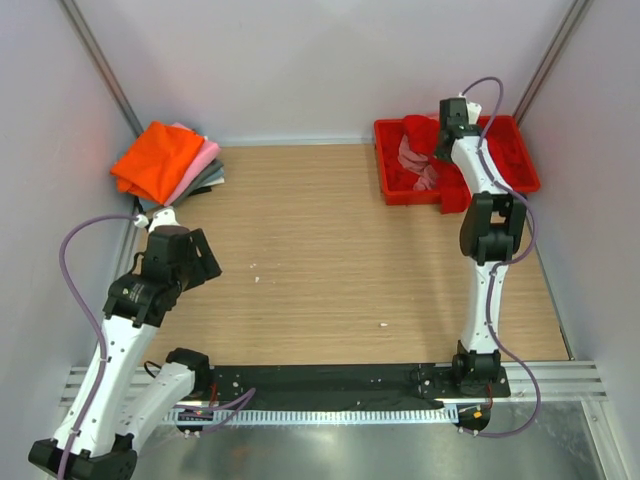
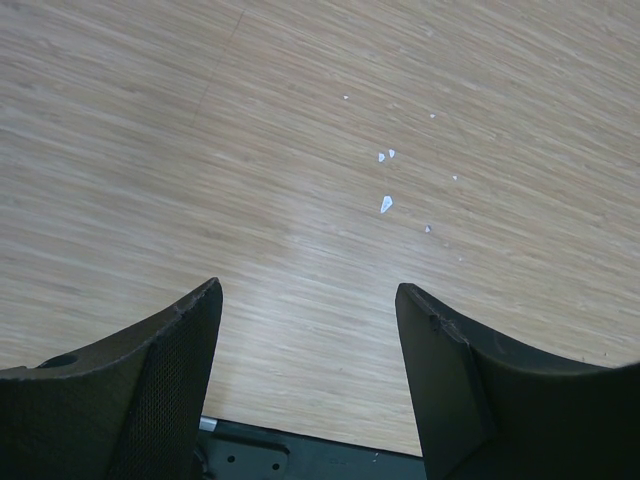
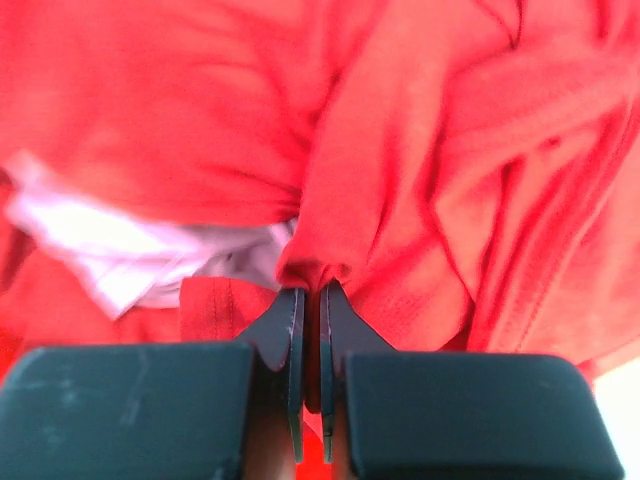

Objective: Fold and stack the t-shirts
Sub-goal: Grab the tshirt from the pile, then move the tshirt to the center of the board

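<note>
Though in one tray (image 1: 512, 160), two t-shirts (image 1: 416, 140).

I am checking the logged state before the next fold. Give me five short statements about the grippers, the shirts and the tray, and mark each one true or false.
1. The right gripper is shut on the red t-shirt. True.
2. The orange t-shirt tops the folded stack at the far left corner. True.
3. The left gripper holds the orange t-shirt. False: it is open over the bare table and holds nothing.
4. The red tray sits mid-table. False: it is at the far right corner.
5. A pale pink t-shirt lies beside the red one in the tray. True.
</note>
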